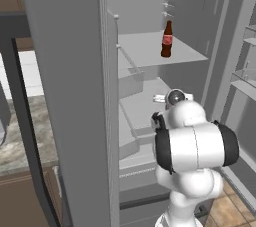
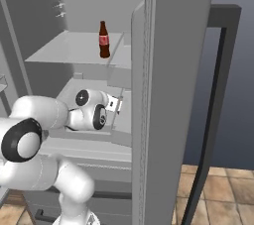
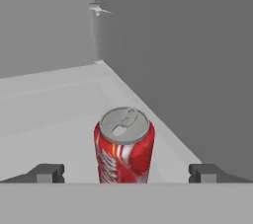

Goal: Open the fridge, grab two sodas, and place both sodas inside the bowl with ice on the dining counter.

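Between fingertips: red can (image 3: 124, 145), base cut off.
Gripper (image 3: 125, 173): released, jaws wide.
Above hand: cola bottle (image 1: 167, 39), upper shelf.
Fridge (image 1: 70, 96): door open.

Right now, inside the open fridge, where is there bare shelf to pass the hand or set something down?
The upper shelf is bare on every side of the cola bottle. On the lower shelf, free surface runs left of and behind the red can. It is tight to the can's right, near the side wall. The open hand straddles the can.
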Available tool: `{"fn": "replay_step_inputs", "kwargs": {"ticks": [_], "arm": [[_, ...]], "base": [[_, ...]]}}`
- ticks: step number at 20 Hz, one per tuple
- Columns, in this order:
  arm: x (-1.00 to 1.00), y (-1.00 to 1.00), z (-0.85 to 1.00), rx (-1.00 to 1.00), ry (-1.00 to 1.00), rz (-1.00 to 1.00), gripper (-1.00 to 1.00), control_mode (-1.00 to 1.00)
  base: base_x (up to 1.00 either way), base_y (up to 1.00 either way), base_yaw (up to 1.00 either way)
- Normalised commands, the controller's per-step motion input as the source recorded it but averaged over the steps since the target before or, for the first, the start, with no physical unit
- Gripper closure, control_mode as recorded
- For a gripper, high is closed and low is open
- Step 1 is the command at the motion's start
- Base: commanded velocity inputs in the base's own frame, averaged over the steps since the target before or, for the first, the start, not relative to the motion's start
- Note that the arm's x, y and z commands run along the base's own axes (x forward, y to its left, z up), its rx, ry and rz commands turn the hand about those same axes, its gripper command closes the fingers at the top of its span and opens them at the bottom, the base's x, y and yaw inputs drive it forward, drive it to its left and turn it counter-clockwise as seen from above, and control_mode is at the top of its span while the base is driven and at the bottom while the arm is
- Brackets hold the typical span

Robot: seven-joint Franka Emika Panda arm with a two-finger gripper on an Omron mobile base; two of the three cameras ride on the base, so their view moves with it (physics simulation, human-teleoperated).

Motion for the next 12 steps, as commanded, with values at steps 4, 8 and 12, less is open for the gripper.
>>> {"fn": "replay_step_inputs", "kwargs": {"ticks": [4,8,12], "arm": [[0.21,0.0,-0.12,-0.03,0.0,-0.04,-1.0,-1.0],[0.18,0.0,-0.13,-0.03,0.0,-0.04,-1.0,-1.0],[0.18,0.0,-0.13,-0.01,0.0,-0.03,-1.0,-1.0]], "base": [[0.0,0.0,0.0],[0.0,0.0,0.0],[0.0,0.0,0.0]]}}
